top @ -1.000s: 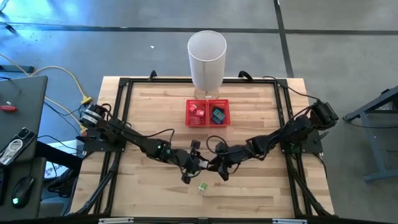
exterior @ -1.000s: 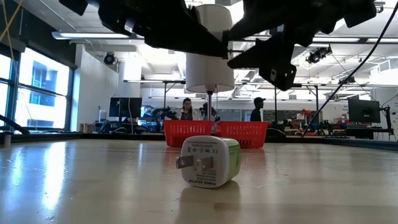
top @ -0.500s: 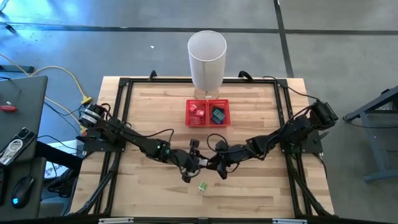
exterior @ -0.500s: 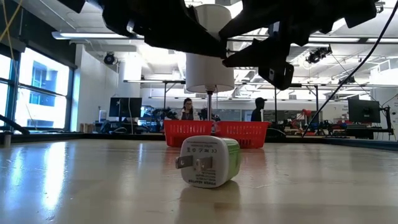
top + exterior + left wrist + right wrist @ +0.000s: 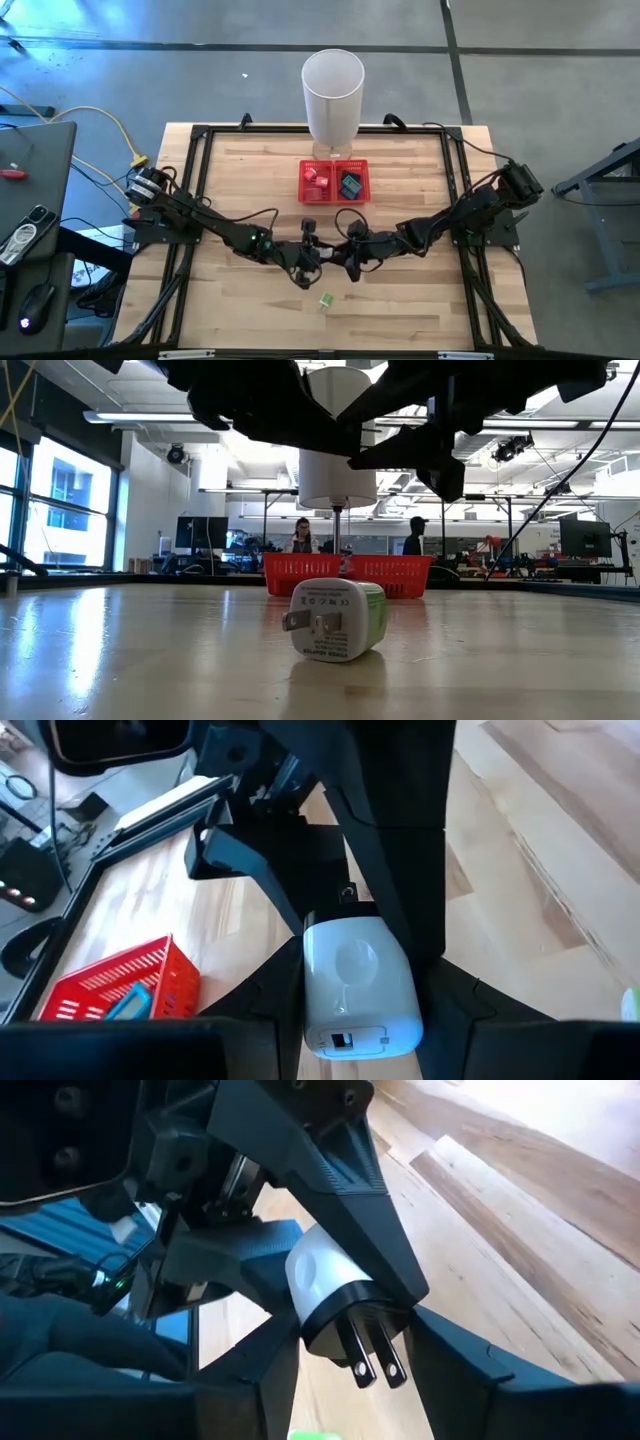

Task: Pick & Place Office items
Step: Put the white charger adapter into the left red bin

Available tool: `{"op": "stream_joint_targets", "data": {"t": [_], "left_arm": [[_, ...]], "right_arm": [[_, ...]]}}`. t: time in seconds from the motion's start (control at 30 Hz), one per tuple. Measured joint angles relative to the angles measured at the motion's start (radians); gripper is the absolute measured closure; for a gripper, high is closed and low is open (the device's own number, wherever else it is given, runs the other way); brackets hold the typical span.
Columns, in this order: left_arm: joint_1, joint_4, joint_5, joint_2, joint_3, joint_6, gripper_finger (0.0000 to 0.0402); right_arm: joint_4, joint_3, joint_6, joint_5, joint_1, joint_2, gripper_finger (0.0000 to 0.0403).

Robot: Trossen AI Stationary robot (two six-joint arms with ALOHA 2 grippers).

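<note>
A white plug adapter [image 5: 358,965] with a black pronged end [image 5: 350,1312] hangs above the table's middle, between my two grippers. My left gripper [image 5: 362,1005] and my right gripper [image 5: 345,1342] come at it from opposite sides and meet there [image 5: 330,255]. Only the left one is shut on it. A green-and-white plug adapter [image 5: 326,299] lies on its side on the wood nearer the front edge [image 5: 337,620], touched by nothing. Several small office items lie in the red mesh tray [image 5: 335,182]. My left gripper pinches the white body near its USB-port end [image 5: 345,1038] between its two fingers, coming slanting down from the table's left. The adapter is lifted clear of the table. My right gripper has its fingers on either side of the black pronged end [image 5: 330,1330], coming slanting down from the table's right, the prongs pointing back toward its wrist. How far back the adapter reaches does not show.
The tall white cylinder bin [image 5: 333,95] stands at the far edge, just behind the red tray. A black frame [image 5: 200,135] runs round the tabletop. Bare wood lies near the front edge. People stand in the room beyond the table [image 5: 300,535].
Both grippers have turned at the wrist while staying at the white adapter. Their meeting point has drifted slightly toward the table's far edge. The green-and-white adapter has kept still.
</note>
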Motion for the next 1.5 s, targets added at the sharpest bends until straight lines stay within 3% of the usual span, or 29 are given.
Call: {"op": "stream_joint_targets", "data": {"t": [0.4,0.8,1.07,1.5], "left_arm": [[0.001,0.009,-0.003,0.001,0.0,-0.007,0.0279],[0.0,0.014,0.003,0.002,0.0,0.022,0.0278],[0.001,0.034,-0.03,0.004,0.004,0.007,0.0188],[-0.038,0.05,-0.046,0.006,0.005,0.05,0.0175]], "right_arm": [[0.05,0.0,-0.03,0.043,-0.001,0.0,0.0219],[0.048,0.0,-0.055,0.004,-0.002,0.0,0.0259],[0.044,0.0,-0.079,0.01,-0.008,-0.001,0.0263],[-0.005,0.008,-0.09,0.04,-0.005,-0.005,0.0266]]}}
